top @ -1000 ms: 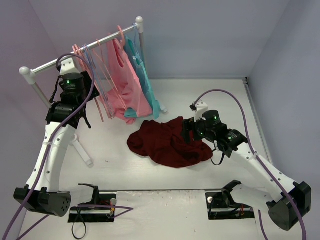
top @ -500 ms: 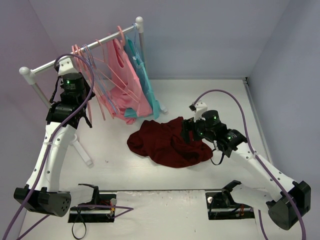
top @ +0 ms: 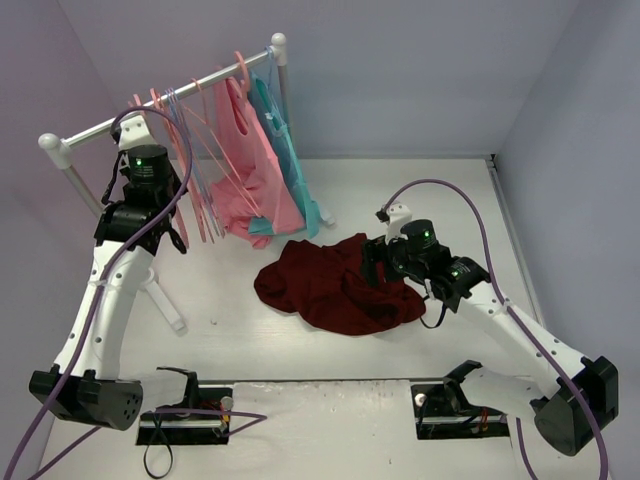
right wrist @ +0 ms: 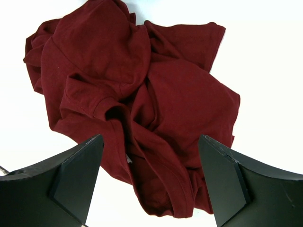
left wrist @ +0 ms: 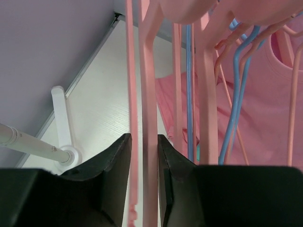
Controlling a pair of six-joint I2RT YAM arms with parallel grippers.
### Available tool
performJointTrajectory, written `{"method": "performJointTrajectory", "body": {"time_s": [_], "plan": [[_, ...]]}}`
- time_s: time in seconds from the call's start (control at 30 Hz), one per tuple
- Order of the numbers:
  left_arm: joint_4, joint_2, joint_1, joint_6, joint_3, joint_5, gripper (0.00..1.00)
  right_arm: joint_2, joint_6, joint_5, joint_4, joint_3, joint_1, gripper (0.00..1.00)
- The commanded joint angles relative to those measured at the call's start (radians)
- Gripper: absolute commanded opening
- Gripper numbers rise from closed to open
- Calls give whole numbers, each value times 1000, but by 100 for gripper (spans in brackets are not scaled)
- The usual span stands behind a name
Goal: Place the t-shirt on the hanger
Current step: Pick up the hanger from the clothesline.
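Observation:
The salmon-pink hanger (left wrist: pixel 150 142) hangs on the clothes rack at the back left. Two of its pink bars run between the jaws of my left gripper (left wrist: pixel 144 156), which is shut on them up beside the rail (top: pixel 178 205). The maroon t-shirt (top: pixel 335 285) lies crumpled on the white table, right of centre. My right gripper (top: pixel 375 262) hovers well above the t-shirt's right side. In the right wrist view it is wide open (right wrist: pixel 150 142), with the t-shirt (right wrist: pixel 142 94) below and between the fingers, untouched.
The rack's rail (top: pixel 100 130) slants from the left wall up to a post (top: pixel 279 45). It carries a pink garment (top: pixel 255 170), a teal garment (top: pixel 300 190) and thin blue hangers (left wrist: pixel 236 118). The rack's white foot (top: pixel 165 300) stands beside the left arm.
My left gripper has narrowed onto the pink hanger and moved a little sideways. The bunch of hangers at the left of the rail has swung with it. The right arm has barely moved.

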Motion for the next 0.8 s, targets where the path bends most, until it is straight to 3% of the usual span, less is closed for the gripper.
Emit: {"method": "performJointTrajectory", "body": {"time_s": [0.0, 0.13, 0.3, 0.63, 0.77], "plan": [[49, 5, 4, 16, 63, -27, 24, -4, -10, -8, 48, 10, 6, 78], [52, 11, 6, 20, 74, -43, 22, 0, -11, -10, 48, 10, 7, 78], [52, -6, 5, 38, 87, -59, 0, 2, -11, -14, 48, 10, 6, 78], [-23, -116, 4, 117, 171, -76, 0, 10, -15, -20, 48, 18, 6, 78], [-67, -202, 6, 122, 137, -74, 0, 21, -16, -23, 46, 29, 8, 78]]}}
